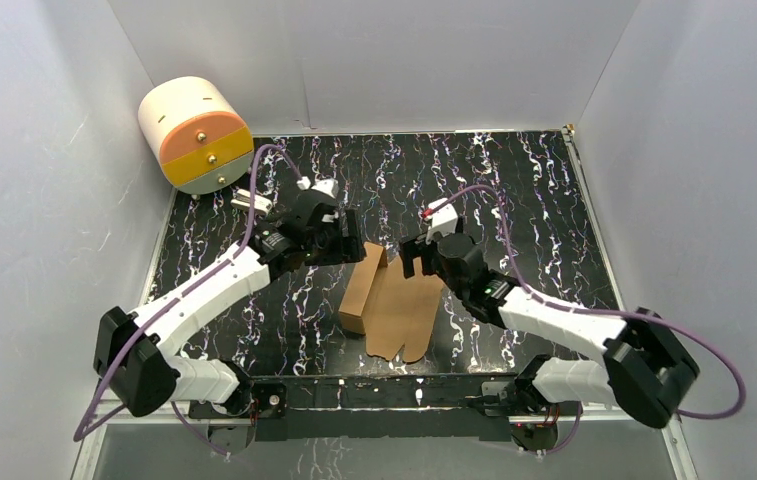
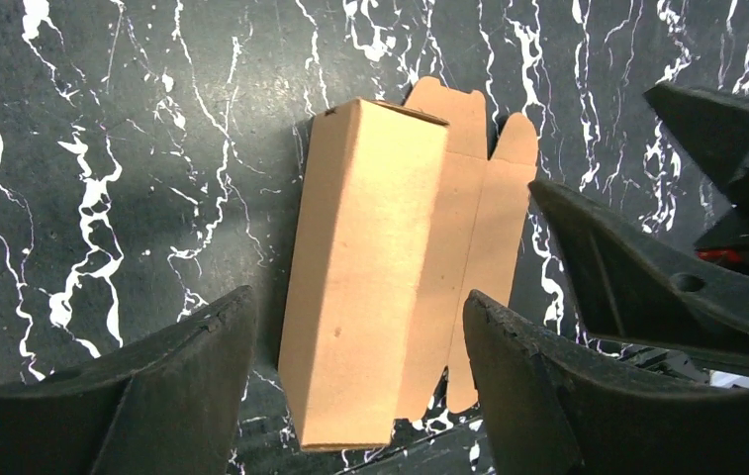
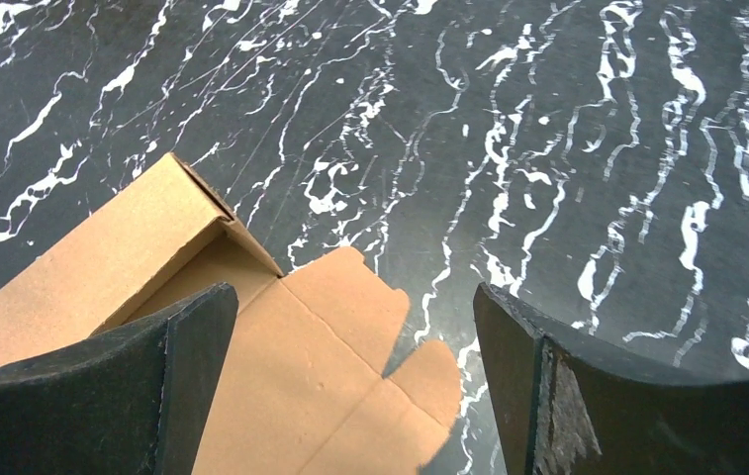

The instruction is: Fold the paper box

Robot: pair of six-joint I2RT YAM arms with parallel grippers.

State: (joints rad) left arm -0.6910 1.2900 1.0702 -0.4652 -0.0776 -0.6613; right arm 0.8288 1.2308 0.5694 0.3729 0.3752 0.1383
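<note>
The paper box (image 1: 391, 303) is plain brown cardboard, partly folded, lying on the black marbled table near the middle. Its left panel stands up as a raised wall; the rest lies flat with rounded flaps at the near end. In the left wrist view the box (image 2: 380, 277) lies below and between my open fingers. My left gripper (image 1: 346, 243) hovers open just above the box's far left end. My right gripper (image 1: 416, 262) is open and empty over the box's far right end; its view shows the flat panel and flaps (image 3: 321, 376) below.
A cream, orange and yellow cylindrical drawer unit (image 1: 197, 135) stands at the far left corner. White walls close in the left, back and right. The marbled table (image 1: 514, 190) stretches behind and to the right of the box.
</note>
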